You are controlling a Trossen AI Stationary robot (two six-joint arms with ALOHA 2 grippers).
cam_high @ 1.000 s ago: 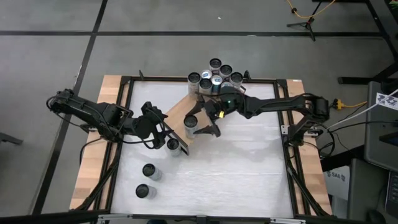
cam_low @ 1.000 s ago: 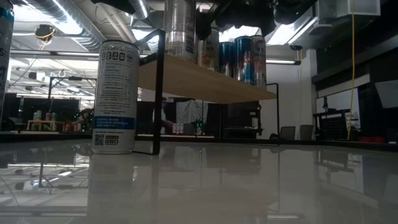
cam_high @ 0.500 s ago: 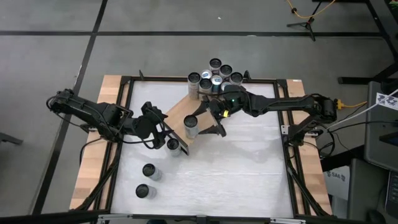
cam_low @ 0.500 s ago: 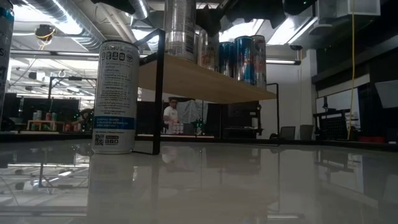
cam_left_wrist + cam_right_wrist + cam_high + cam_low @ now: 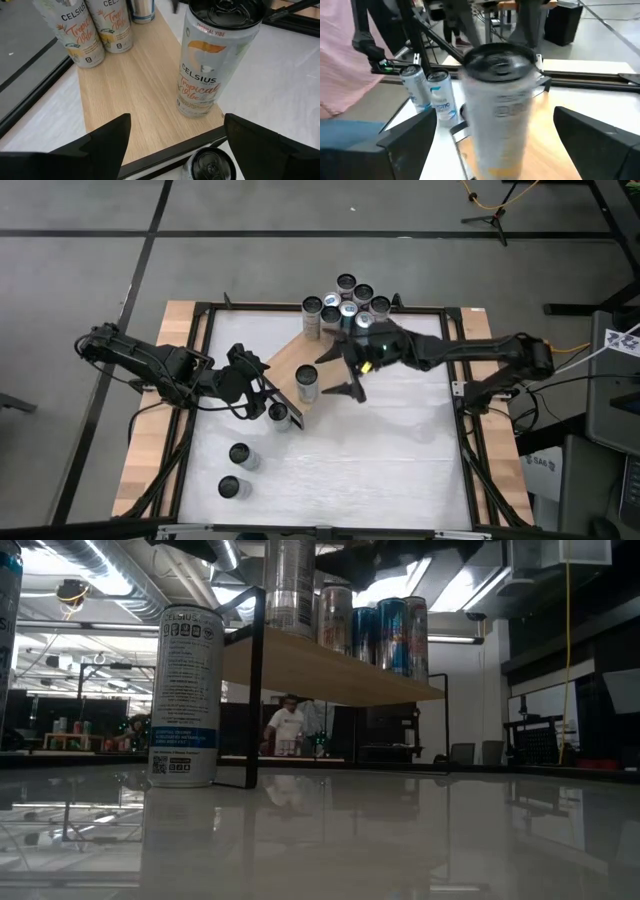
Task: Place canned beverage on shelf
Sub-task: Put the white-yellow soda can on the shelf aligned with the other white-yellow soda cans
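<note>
**Can stands on the shelf's near end, both grippers open beside it**

The white table (image 5: 400, 450) fills the middle of the high view inside a black frame. On it the shelf (image 5: 285, 360), a light-brown board with black metal ends, runs diagonally from the near left to the far side. The left arm reaches in from the left, and its gripper (image 5: 262, 392) sits just left of the shelf's near end with its fingers spread wide and nothing between them. The right arm stretches in from the right; its gripper (image 5: 340, 378) is just right of the single can (image 5: 307, 381), jaws fully apart and holding nothing.

That can stands upright on the shelf near its near end, free of both grippers. A cluster of cans (image 5: 345, 305) stands at the shelf's far end. Another can (image 5: 279, 413) stands on the table just beside the shelf's near end, and two more cans (image 5: 235, 470) stand farther toward the near left. In the low view a person (image 5: 288, 726) shows in the room behind the table.
</note>
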